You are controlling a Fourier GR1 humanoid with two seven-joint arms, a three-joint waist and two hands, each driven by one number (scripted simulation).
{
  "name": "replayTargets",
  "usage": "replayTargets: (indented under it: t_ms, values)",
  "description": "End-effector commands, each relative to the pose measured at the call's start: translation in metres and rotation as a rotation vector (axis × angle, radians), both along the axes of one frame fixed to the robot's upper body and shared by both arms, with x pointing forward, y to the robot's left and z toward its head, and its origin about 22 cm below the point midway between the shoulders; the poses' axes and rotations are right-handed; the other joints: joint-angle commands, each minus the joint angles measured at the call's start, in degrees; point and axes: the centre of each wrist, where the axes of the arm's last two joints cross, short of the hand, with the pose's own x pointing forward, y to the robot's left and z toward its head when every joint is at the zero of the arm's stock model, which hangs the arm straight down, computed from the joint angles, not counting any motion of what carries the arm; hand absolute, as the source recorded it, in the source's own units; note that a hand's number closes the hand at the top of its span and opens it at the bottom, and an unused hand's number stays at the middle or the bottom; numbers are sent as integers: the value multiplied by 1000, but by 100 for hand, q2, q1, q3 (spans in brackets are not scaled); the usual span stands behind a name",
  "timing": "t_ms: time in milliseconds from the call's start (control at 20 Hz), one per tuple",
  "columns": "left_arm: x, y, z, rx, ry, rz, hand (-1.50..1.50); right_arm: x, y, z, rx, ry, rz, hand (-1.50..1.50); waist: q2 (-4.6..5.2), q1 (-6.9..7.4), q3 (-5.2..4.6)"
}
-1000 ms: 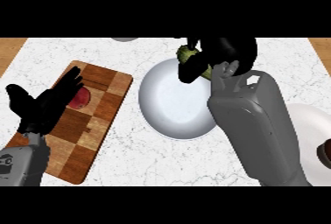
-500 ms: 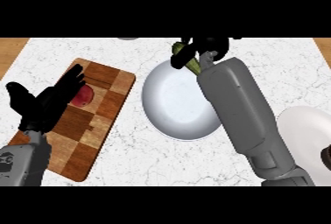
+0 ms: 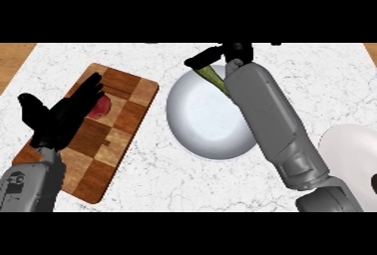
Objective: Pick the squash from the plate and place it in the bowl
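The green squash (image 3: pixel 213 75) hangs over the far rim of the white bowl (image 3: pixel 202 124), which lies at the counter's middle. My right hand (image 3: pixel 234 53) is curled round the squash's upper end and hides part of it, and its grey forearm crosses the bowl's right side. The white plate (image 3: pixel 352 145) lies at the right edge, partly behind that arm, with part of a dark brown object visible on it. My left hand (image 3: pixel 60 112) rests open, fingers up, over the wooden cutting board.
A checkered wooden cutting board (image 3: pixel 110 134) lies at the left with a red fruit (image 3: pixel 101 106) on it, half hidden by the left hand. White marble counter (image 3: pixel 177 184) shows in front of the bowl. Wooden edges show at the far corners.
My right hand has carried the squash away from me and a little leftward, to the bowl's far rim, and its forearm has swung over the bowl's right side. The left hand has stayed still.
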Motion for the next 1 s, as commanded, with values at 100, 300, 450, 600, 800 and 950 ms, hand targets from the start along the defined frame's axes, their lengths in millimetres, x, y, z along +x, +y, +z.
replayTargets:
  t_ms: [100,300,450,600,800,950]
  values:
    - [7,-1,1,1,6,20,0,8,-1,-27,-9,-136,-45,-150,4,-98,-2]
    - [-6,1,-4,7,-2,14,0,17,-10,0,28,-228,-122,-150,-42,-172,-1]
    - [-5,23,-1,15,17,54,0,19,-17,5,-1,-242,-188,-150,-100,-304,-3]
    - [-10,21,9,2,25,76,0,14,-52,-5,2,-276,-249,-150,-164,-438,1]
    - [-19,13,-17,-2,41,96,0,-5,-85,-13,16,-314,-212,-150,-195,-575,0]
    - [-25,48,-3,8,43,133,0,-22,-90,12,-51,-355,-116,-150,-252,-671,-4]
